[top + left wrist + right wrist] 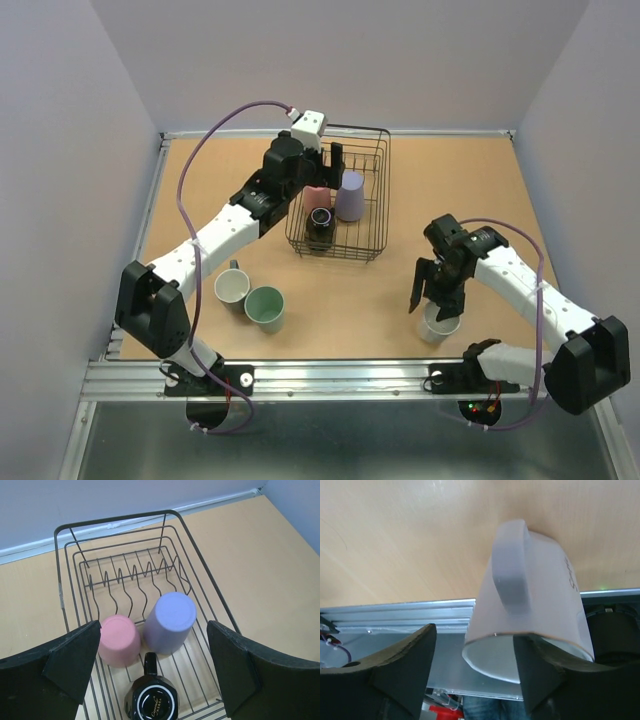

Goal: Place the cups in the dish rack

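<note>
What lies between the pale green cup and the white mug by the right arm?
Nothing; the top view shows bare table between pale green cup and white mug.

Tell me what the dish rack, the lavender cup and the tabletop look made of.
Dish rack: thin metal wire, seemingly dark-coated; slim bent rods with a slight sheen.
Lavender cup: matte ceramic or plastic; smooth, even colour, soft highlights; cannot tell which.
Tabletop: wood-like board, perhaps fibreboard or plywood; flat, tan, matte surface.
</note>
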### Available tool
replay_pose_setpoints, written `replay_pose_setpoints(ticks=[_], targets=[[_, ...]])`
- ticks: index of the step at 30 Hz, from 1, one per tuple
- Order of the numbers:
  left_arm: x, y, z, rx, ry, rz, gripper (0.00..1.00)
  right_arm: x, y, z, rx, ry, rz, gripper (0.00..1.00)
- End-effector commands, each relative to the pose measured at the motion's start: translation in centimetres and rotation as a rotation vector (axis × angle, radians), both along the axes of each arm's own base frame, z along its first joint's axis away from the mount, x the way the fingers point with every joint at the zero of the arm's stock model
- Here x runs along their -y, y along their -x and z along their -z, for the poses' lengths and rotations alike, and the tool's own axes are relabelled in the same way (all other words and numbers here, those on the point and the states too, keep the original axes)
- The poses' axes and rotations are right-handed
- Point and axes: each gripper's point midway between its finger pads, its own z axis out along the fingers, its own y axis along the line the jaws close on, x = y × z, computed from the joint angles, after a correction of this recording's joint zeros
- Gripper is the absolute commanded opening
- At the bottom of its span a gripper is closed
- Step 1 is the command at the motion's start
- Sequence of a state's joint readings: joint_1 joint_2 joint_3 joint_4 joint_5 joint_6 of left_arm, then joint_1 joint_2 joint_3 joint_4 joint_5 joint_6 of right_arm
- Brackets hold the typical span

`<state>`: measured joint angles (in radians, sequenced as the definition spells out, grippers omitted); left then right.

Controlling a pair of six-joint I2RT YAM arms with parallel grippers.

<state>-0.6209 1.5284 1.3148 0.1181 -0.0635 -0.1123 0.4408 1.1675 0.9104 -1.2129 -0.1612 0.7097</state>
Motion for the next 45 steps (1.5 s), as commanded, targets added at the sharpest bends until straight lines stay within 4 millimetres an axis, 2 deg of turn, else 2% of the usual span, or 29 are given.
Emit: replay_pose_setpoints(ticks=[1,3,4,5,6,10,16,20,21,23,24,26,27,28,29,30,31,32,33,34,35,36,37,38,39,40,42,43,45], targets=[[-1.1,1.1,-3.9,0.09,0.034,-0.013,0.99,-0.3,-2.4,0.3,0.087,0.018,-0.024,0.64],[-1.3,1.2,-3.9,0.092,0.025,-0.018,0.99,-0.3,-2.6,0.7,0.084,0.018,-0.033,0.57],[-1.6,1.3,-3.9,0.098,0.013,-0.022,0.99,-0.4,-2.6,0.9,0.077,0.016,-0.04,0.46],[-1.8,1.3,-4.1,0.102,0.012,-0.026,0.99,-0.5,-2.5,0.9,0.073,0.009,-0.046,0.41],[-2.0,1.3,-3.9,0.103,0.004,-0.034,0.99,-0.6,-2.6,1.1,0.067,0.01,-0.049,0.29],[-2.4,1.5,-4.0,0.109,-0.003,-0.045,0.99,-0.7,-2.7,0.8,0.077,0.002,-0.052,0.0],[-2.3,1.3,-4.4,0.11,0.007,-0.05,0.99,-0.5,-3.5,-0.6,0.119,0.017,-0.046,0.0],[-1.9,1.3,-5.6,0.126,0.012,-0.028,0.99,-0.4,-7.2,-3.8,0.246,0.064,-0.033,0.0],[-1.5,1.4,-6.7,0.149,0.009,0.001,0.99,-0.8,-9.3,-6.0,0.33,0.064,-0.028,0.0],[-1.3,1.4,-8.4,0.166,0.014,0.012,0.99,-1.4,-11.8,-7.1,0.368,0.076,-0.036,0.0],[-1.3,1.3,-9.1,0.171,0.011,0.017,0.99,-2.4,-13.9,-9.7,0.443,0.045,-0.033,0.0],[-1.3,0.9,-9.1,0.142,-0.015,0.023,0.99,-3.2,-16.5,-12.8,0.534,0.023,-0.016,0.0],[-1.3,1.0,-11.4,0.171,0.004,0.024,0.99,-3.7,-19.1,-16.0,0.624,0.002,0.01,0.0],[-1.4,0.8,-11.1,0.145,-0.014,0.021,0.99,-3.7,-20.2,-17.7,0.667,-0.012,0.027,0.0],[-1.8,0.8,-13.2,0.17,0.008,0.016,0.99,-3.8,-21.2,-19.2,0.7,-0.031,0.043,0.0],[-1.8,0.9,-13.4,0.151,0.022,0.035,0.99,-3.4,-23.2,-22.4,0.782,-0.071,0.085,0.0],[-1.7,1.1,-14.1,0.158,0.033,0.065,0.99,-3.3,-24.0,-23.9,0.816,-0.109,0.1,0.0],[-2.8,0.7,-15.2,0.154,0.088,0.062,0.99,-4.5,-24.7,-26.2,0.863,-0.233,0.091,0.0],[-2.0,1.6,-15.6,0.14,0.132,0.172,0.99,-3.6,-25.8,-27.9,0.907,-0.296,0.126,0.0],[-2.2,2.3,-17.3,0.143,0.23,0.215,0.99,-4.4,-25.5,-29.9,0.929,-0.416,0.102,0.0],[-2.2,2.5,-16.0,0.106,0.273,0.268,0.99,-4.7,-25.7,-31.4,0.941,-0.503,0.137,0.0],[-2.3,3.2,-16.2,0.104,0.33,0.33,0.99,-4.7,-26.6,-33.8,1.016,-0.579,0.142,0.0],[-3.2,4.7,-18.9,0.198,0.396,0.444,0.99,-4.3,-26.8,-34.9,1.033,-0.633,0.158,0.0],[-3.0,5.2,-16.9,0.113,0.475,0.481,0.99,-5.5,-26.6,-37.4,1.066,-0.762,0.137,0.0],[-3.3,6.1,-17.3,0.119,0.516,0.528,0.99,-5.9,-26.4,-38.5,1.079,-0.827,0.128,0.0],[-3.4,7.6,-18.7,0.198,0.527,0.618,0.99,-6.3,-26.1,-39.7,1.097,-0.894,0.116,0.01],[-3.0,9.1,-17.8,0.145,0.573,0.702,0.99,-7.3,-24.7,-43.0,1.14,-1.102,0.092,0.0],[-2.9,9.9,-18.7,0.205,0.582,0.745,0.99,-7.5,-24.0,-43.9,1.145,-1.173,0.085,0.0],[-2.9,10.7,-18.4,0.167,0.654,0.778,0.99,-7.7,-22.3,-46.0,1.161,-1.37,0.066,0.0]])
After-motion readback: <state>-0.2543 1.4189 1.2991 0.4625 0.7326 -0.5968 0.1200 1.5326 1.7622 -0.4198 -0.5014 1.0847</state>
